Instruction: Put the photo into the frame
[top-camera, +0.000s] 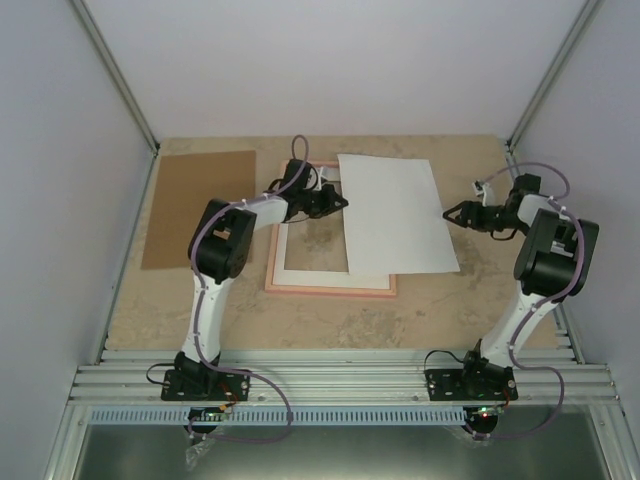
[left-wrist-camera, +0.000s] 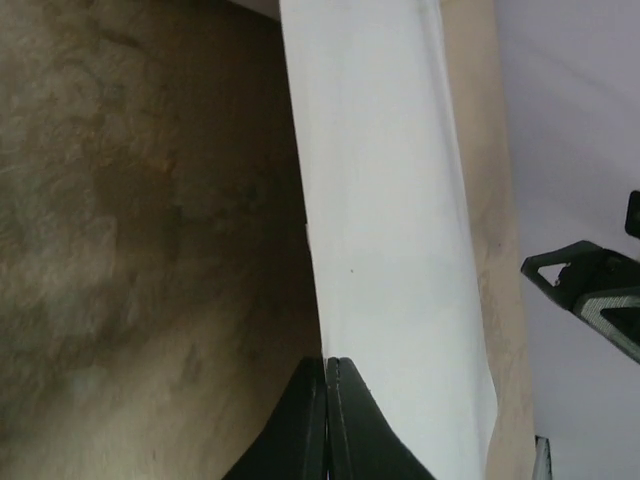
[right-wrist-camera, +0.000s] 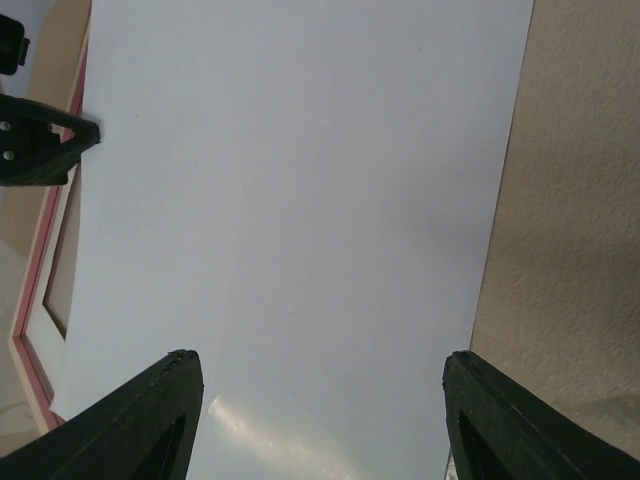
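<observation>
The beige worktop (top-camera: 470, 300) carries everything. The frame (top-camera: 330, 291), pink and thin-edged, lies flat near its middle, with a white-bordered sheet (top-camera: 310, 263) resting inside it. A plain brown backing board (top-camera: 197, 207) lies close by to the left.

The photo (top-camera: 395, 210) lies white back upward, skewed. Its left part covers the right side of the frame and its right part spills onto the bare worktop, so it is not yet seated.

The left pincer (top-camera: 340, 201) sits at the photo's left edge with its fingers (left-wrist-camera: 300, 420) pressed together. In the left wrist view the sheet's edge runs straight into the seam between them, so it appears to be pinching that edge. The right pincer (top-camera: 450, 213) stands wide at the opposite edge, holding nothing, with its two fingers (right-wrist-camera: 150, 420) spread above the white sheet.

The step in hand looks like taking hold of the photo to shift it. The next move calls for drawing the sheet leftward and squaring it with the frame's sides. That pull should be gentle, since thin paper held by one edge may buckle or slip. The right pincer could steady the far edge.
</observation>
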